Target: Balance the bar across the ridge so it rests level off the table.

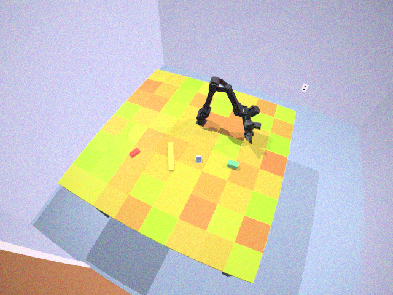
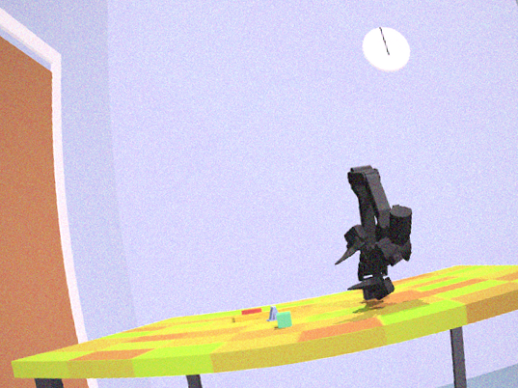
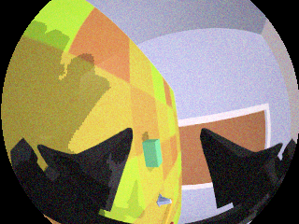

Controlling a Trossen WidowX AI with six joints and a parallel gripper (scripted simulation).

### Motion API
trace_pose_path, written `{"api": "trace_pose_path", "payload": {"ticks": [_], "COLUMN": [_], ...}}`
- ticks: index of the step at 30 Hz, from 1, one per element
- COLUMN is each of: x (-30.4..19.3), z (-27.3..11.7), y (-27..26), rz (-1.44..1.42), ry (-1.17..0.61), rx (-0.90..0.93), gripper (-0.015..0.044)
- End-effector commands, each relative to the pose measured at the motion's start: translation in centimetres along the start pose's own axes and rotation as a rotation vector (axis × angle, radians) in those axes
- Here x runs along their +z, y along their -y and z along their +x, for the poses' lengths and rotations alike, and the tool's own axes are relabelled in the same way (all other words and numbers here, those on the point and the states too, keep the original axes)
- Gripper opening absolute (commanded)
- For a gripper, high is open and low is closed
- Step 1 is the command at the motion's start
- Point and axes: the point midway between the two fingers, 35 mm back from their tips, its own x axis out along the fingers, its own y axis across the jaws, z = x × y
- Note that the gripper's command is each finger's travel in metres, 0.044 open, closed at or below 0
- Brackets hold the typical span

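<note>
The yellow bar (image 1: pixel 171 156) (image 2: pixel 252 317) lies flat on the table. The small blue-grey ridge (image 1: pixel 198 159) (image 2: pixel 272 313) (image 3: pixel 163 201) stands a little to the right of the bar in the top view, with a gap between them. Nothing rests on the ridge. My gripper (image 1: pixel 255 134) (image 2: pixel 341 275) (image 3: pixel 167 133) is open, with nothing between its fingers. It is above the table on the arm's side, well away from both the bar and the ridge. In the wrist view the fingers stand wide apart.
A green block (image 1: pixel 233 164) (image 2: pixel 284 319) (image 3: pixel 152 153) lies to the right of the ridge in the top view, nearer my gripper than the bar is. A red block (image 1: pixel 134 152) (image 2: pixel 251 310) lies to the left of the bar. The table (image 1: pixel 202 206) has a patchwork top.
</note>
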Motion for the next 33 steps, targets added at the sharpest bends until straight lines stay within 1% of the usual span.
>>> {"api": "trace_pose_path", "payload": {"ticks": [1,19,33], "x": [-0.5,-5.5,-10.8], "z": [1.5,8.1,12.2], "y": [0.5,2.8,4.6], "rz": [0.023,0.0,0.015], "ry": [-0.028,-0.215,-0.369], "rx": [0.017,0.107,0.196], "gripper": [0.0315,0.0315,0.0315]}}
